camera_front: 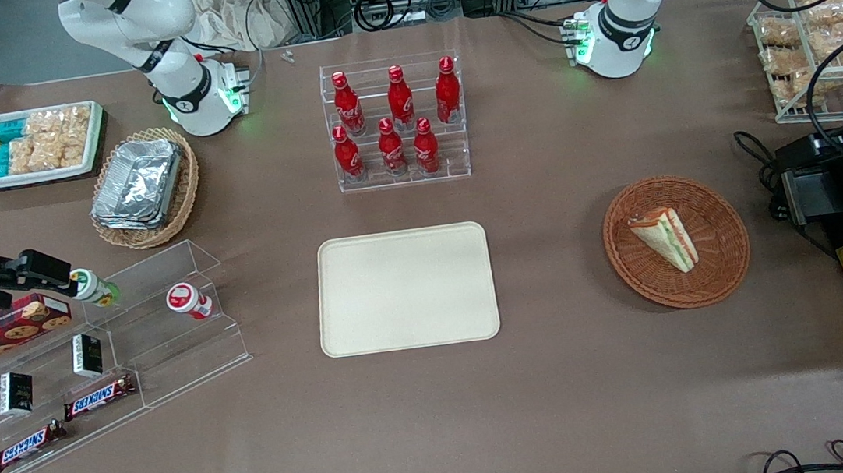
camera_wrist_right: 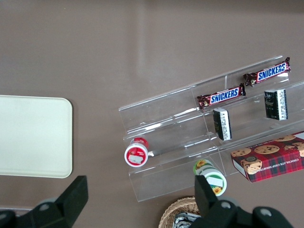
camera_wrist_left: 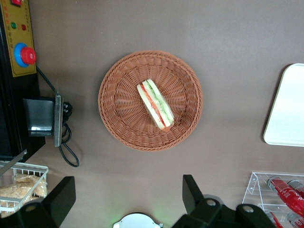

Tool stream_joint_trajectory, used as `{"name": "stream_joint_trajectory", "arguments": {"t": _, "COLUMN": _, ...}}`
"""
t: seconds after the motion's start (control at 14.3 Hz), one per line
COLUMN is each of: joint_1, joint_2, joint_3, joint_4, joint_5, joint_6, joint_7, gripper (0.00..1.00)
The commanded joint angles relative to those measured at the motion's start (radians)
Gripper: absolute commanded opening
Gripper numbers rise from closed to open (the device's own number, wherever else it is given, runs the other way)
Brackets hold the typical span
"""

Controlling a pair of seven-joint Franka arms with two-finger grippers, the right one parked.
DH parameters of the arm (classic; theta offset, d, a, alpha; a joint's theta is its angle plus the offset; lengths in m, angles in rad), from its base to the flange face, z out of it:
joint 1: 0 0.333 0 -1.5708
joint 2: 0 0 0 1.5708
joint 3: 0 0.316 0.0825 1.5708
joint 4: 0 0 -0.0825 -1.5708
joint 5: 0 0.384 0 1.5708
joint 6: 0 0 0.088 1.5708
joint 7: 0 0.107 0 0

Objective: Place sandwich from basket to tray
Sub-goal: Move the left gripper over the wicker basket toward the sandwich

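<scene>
Sandwich [camera_wrist_left: 155, 105] lies flat in the middle of the basket [camera_wrist_left: 118, 123], well below our fingers [camera_wrist_left: 61, 199], which hang spread wide and empty above the table [camera_wrist_left: 228, 42], gripping nothing. From the wrist view the gripper [camera_wrist_left: 128, 202] sits high over the basket's edge, not yet centred on the wedge. We judge the step in hand to be the reach down. To do it well, we should shift until the sandwich sits midway between the fingers, then turn the wrist so the pads close across the two broad bread faces, not along the long slanted edge. We should come straight down, stop short of the wicker, and squeeze gently, since the wrap looks slippery and the bread soft. The tray [camera_front: 405, 288] waits bare, well apart from the basket, toward the parked arm
</scene>
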Motion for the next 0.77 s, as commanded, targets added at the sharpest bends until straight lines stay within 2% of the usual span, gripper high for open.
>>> {"name": "stream_joint_trajectory", "arguments": {"t": 0.0, "joint_1": -0.016, "joint_2": 0.021, "joint_3": 0.015, "joint_4": 0.037, "joint_5": -0.007, "joint_6": -0.008, "joint_7": -0.019, "gripper": 1.0}}
{"name": "stream_joint_trajectory", "arguments": {"t": 0.21, "joint_1": -0.016, "joint_2": 0.021, "joint_3": 0.015, "joint_4": 0.034, "joint_5": -0.002, "joint_6": -0.016, "joint_7": -0.02, "gripper": 1.0}}
{"name": "stream_joint_trajectory", "arguments": {"t": 0.35, "joint_1": -0.016, "joint_2": -0.014, "joint_3": 0.016, "joint_4": -0.035, "joint_5": -0.002, "joint_6": -0.01, "joint_7": -0.037, "gripper": 1.0}}
{"name": "stream_joint_trajectory", "arguments": {"t": 0.49, "joint_1": -0.016, "joint_2": -0.105, "joint_3": 0.015, "joint_4": -0.204, "joint_5": -0.011, "joint_6": 0.085, "joint_7": -0.043, "gripper": 1.0}}
{"name": "stream_joint_trajectory", "arguments": {"t": 0.7, "joint_1": -0.018, "joint_2": -0.259, "joint_3": -0.008, "joint_4": -0.527, "joint_5": -0.014, "joint_6": 0.327, "joint_7": -0.115, "gripper": 1.0}}
